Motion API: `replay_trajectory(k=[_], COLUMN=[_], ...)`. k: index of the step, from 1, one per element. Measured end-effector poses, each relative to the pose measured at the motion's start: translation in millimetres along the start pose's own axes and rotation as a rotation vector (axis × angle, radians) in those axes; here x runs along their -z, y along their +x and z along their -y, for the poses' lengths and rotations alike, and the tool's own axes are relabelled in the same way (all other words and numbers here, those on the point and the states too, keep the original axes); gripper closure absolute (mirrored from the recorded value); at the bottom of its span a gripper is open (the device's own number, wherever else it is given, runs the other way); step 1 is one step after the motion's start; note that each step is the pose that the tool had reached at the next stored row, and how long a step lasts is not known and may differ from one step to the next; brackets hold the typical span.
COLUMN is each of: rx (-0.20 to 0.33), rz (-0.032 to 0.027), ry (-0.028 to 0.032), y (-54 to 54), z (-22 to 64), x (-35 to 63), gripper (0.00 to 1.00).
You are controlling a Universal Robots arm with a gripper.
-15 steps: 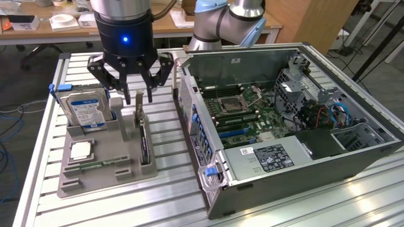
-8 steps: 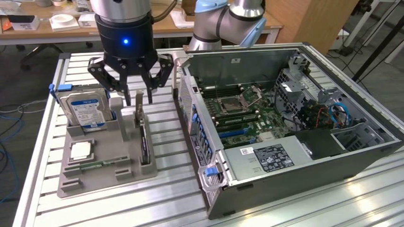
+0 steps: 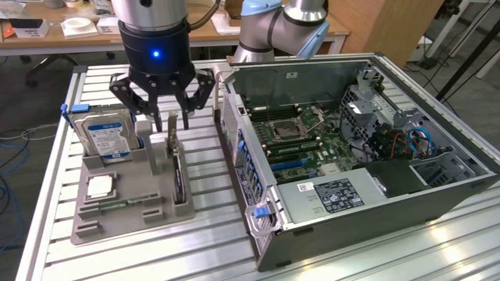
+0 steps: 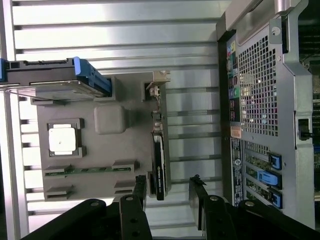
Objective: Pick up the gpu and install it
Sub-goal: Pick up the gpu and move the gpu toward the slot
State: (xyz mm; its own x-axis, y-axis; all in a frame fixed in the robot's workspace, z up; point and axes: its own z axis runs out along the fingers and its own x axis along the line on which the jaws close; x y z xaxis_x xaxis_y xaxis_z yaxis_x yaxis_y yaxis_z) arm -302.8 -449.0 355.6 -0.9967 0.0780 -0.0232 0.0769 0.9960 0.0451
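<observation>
The gripper (image 3: 172,122) hangs over the far part of a grey tray (image 3: 156,193), which lies on the slatted metal table (image 3: 203,246) at the exterior view's left. Its black fingers (image 3: 187,111) are spread wide and hold nothing. In the wrist view they stand one on each side of the line of the gpu (image 4: 159,167). The gpu (image 3: 179,175) stands on its edge in a slot along the tray's right side, with its silver bracket at the far end, near the fingertips. The tray also holds a blue-labelled hard drive (image 3: 105,137) at its far left, a square chip (image 3: 100,186) and a thin green memory stick (image 3: 117,205). The open computer case (image 3: 352,158) lies just right of the tray.
</observation>
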Motion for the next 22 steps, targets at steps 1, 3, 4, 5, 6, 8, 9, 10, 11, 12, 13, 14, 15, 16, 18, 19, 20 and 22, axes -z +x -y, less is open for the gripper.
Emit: replay_trajectory(k=[1, 3, 4, 5, 6, 8, 9, 10, 11, 12, 13, 14, 15, 16, 18, 19, 20, 22], rx=[0.0, 0.0, 0.0, 0.0, 0.0, 0.0, 0.0, 0.0, 0.0, 0.0, 0.0, 0.0, 0.0, 0.0, 0.0, 0.0, 0.0, 0.0], rz=[0.0, 0.0, 0.0, 0.0, 0.0, 0.0001, 0.0, 0.0, 0.0, 0.0, 0.0, 0.0, 0.0, 0.0, 0.0, 0.0, 0.0, 0.0], ry=[0.0, 0.0, 0.0001, 0.0, 0.0, 0.0, 0.0, 0.0, 0.0001, 0.0, 0.0, 0.0001, 0.0, 0.0001, 0.0001, 0.0001, 0.0001, 0.0001], y=[0.0, 0.0, 0.0, 0.0, 0.0, 0.0, 0.1, 0.1, 0.1, 0.1, 0.1, 0.1, 0.1, 0.1, 0.1, 0.2, 0.2, 0.2], z=[0.0, 0.0, 0.1, 0.1, 0.1, 0.1, 0.2, 0.2, 0.2, 0.2, 0.2, 0.2, 0.2, 0.3, 0.3, 0.3, 0.3, 0.4], x=[-0.4, -1.2, -1.5, -1.9, -2.3, -3.0, -3.4, -3.8, -4.1, -4.4, -4.8, -5.1, -5.4, -5.7, -6.4, -6.7, -7.0, -7.7], gripper=[0.53, 0.53, 0.53, 0.53, 0.53, 0.53, 0.53, 0.53, 0.53, 0.53, 0.53, 0.53, 0.53, 0.53, 0.53, 0.53, 0.53, 0.53])
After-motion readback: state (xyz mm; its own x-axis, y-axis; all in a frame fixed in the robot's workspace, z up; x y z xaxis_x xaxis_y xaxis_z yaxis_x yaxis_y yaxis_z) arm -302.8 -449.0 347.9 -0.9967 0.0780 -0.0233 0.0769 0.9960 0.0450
